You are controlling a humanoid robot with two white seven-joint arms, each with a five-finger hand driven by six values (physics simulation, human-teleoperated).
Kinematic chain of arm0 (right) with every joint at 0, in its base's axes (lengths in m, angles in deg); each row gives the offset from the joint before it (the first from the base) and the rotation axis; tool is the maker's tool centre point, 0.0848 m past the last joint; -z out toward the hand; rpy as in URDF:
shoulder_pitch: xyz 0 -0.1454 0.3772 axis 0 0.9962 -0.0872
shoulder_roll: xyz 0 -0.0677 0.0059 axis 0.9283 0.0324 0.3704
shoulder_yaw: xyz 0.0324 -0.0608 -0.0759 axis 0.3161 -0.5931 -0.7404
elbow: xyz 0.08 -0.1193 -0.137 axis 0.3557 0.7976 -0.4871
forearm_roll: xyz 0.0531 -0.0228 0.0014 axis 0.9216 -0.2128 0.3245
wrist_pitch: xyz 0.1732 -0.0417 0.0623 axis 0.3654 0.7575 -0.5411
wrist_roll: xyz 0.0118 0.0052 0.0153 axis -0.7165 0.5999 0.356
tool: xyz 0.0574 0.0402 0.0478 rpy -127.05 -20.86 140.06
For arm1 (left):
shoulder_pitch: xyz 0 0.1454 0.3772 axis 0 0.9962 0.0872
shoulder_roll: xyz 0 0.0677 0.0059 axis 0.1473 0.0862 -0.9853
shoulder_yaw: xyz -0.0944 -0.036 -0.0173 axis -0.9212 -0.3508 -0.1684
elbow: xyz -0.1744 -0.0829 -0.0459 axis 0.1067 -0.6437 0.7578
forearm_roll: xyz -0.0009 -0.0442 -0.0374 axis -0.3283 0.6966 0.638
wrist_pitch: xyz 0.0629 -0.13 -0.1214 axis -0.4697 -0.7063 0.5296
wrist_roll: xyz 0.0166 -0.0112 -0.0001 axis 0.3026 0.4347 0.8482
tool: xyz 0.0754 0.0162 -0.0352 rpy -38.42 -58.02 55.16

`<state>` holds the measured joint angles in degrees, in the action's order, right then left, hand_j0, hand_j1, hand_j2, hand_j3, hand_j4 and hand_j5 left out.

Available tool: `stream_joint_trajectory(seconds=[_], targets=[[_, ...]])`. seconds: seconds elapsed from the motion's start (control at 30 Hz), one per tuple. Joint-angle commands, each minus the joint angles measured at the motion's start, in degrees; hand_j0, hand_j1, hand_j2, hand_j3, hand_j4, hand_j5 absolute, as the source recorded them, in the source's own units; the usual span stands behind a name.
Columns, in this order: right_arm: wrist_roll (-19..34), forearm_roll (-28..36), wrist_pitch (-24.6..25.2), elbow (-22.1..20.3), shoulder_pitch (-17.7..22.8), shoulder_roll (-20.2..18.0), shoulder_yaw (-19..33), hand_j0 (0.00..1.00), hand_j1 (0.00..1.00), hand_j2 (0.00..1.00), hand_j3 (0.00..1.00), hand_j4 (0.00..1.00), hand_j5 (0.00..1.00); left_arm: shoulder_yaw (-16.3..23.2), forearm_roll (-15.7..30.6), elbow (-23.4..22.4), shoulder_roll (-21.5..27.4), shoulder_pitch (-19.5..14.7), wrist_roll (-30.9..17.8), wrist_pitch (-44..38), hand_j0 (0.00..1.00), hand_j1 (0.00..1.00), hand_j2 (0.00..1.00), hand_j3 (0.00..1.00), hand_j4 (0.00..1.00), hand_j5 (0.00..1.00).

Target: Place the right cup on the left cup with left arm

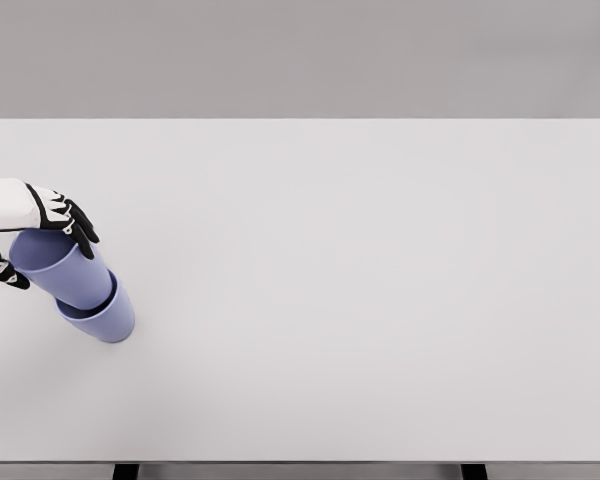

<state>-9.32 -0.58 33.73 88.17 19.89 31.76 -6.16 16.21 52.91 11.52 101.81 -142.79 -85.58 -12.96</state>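
Two periwinkle-blue plastic cups sit nested together near the left edge of a wide white counter (360, 300), at about nine o'clock from the middle of the picture. The upper cup (60, 265) is pushed down into the lower cup (108, 315), so only the lower cup's rim and part of its side wall show. The stacked pair tilts, with its open top leaning toward the upper left and its base pointing toward the lower right. Whether the lower cup's base rests flat on the counter cannot be told from this angle.

The left robot hand (25, 245) reaches in from the left edge of the picture, at about nine o'clock. It is white with black fingers, and its white forearm shows only briefly before the frame cuts it off. The fingers (75, 225) curl over the far side of the upper cup's rim, at roughly one o'clock from the cup's mouth. The thumb (2, 272) presses against the near side, at about eight o'clock. Together they pinch the upper cup by its top, with the open mouth partly hidden behind the hand.

The counter fills nearly the whole view, from the far edge near the top to the near edge at the bottom. Behind it stands a plain grey wall (300, 55). Two dark table legs (126, 471) peek out under the near edge, at about seven o'clock and five o'clock.
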Motion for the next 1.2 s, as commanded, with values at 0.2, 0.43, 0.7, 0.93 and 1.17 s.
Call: stream_joint_trajectory(seconds=[0.2, 0.43, 0.7, 0.93, 1.17], targets=[[0.0, 0.0, 0.0, 0.1, 0.0, 0.0, 0.0, 1.00, 1.00, 1.00, 1.00, 1.00, 1.00, -0.1, 0.4, 0.0, 0.1, 0.0, 0.0, -0.2, 0.66, 0.66, 0.66, 0.66, 0.66, 0.66], [0.0, 0.0, 0.0, 0.0, 0.0, 0.0, 0.0, 1.00, 1.00, 1.00, 1.00, 1.00, 1.00, -0.1, 0.1, -0.3, 0.0, 0.7, 0.0, -0.2, 0.67, 0.67, 0.67, 0.67, 0.67, 0.67], [0.0, 0.0, 0.0, 0.0, 0.0, 0.0, 0.0, 1.00, 1.00, 1.00, 1.00, 1.00, 1.00, -0.1, -0.3, -0.3, 0.0, 0.8, 0.0, -0.2, 1.00, 1.00, 1.00, 1.00, 1.00, 1.00], [0.0, 0.0, 0.0, 0.0, 0.1, 0.0, 0.0, 1.00, 1.00, 1.00, 1.00, 1.00, 1.00, -3.1, 0.8, 0.0, 1.2, 0.9, 0.0, -0.2, 1.00, 1.00, 1.00, 1.00, 1.00, 1.00], [0.0, 0.0, 0.0, 0.0, 0.0, 0.0, 0.0, 1.00, 1.00, 1.00, 1.00, 1.00, 1.00, -8.0, 3.2, 0.4, -10.1, -5.1, 0.0, -0.2, 1.00, 1.00, 1.00, 1.00, 1.00, 1.00]])
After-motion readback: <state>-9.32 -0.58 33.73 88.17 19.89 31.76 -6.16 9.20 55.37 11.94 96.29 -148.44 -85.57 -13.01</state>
